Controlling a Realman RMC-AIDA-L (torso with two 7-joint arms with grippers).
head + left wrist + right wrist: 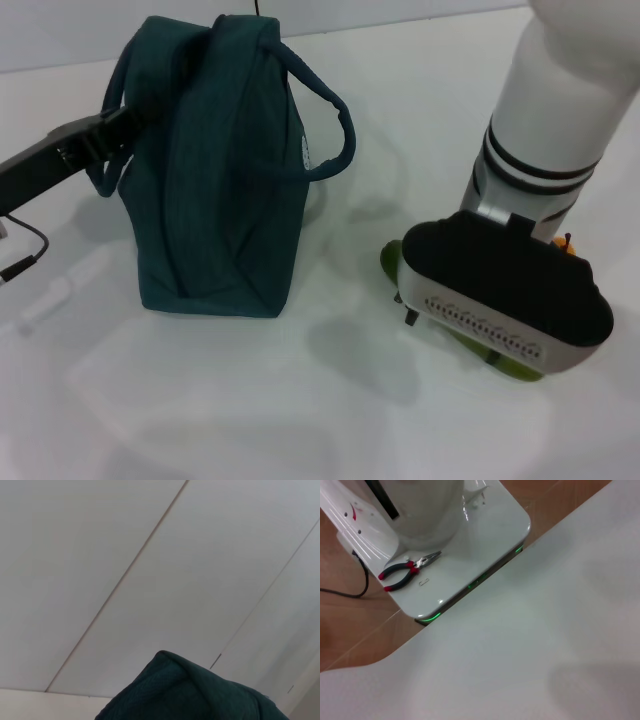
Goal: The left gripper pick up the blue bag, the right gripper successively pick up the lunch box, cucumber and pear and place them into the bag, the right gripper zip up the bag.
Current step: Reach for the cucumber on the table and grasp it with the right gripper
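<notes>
The blue bag (215, 170) stood upright on the white counter (250, 400), its long axis running top to bottom, its folded top edge pointing up and away from the camera in the head view. One carrying loop (335, 125) arched out from its upper side toward the right end effector's side.

The left end effector (105, 135) reached in from the robot's left at the bag's upper corner, touching the fabric and the other strap there. It seemed to have hold of the strap or corner, but whether its fingers were closed on it could not be told. In the left wrist view only a peak of the dark teal bag fabric (190, 695) showed, close under the camera, against pale wall panels (150, 555).

The right arm's wrist housing (510, 300) hung low over the counter, well apart from the bag on the robot's right. Its end effector was mostly hidden beneath the housing, but it was open. Directly under the housing lay the cucumber (395, 262), of which only a green end showed on the side nearer the bag, with more green (515, 368) peeking out at the opposite edge; its long axis seemed to run diagonally beneath the housing. A sliver of the orange pear (565, 245) with its dark stem showed just behind the housing.

The right wrist view showed bare counter (545, 645), the robot's white base (470, 545) and red-handled pliers (407, 570) lying on it.
</notes>
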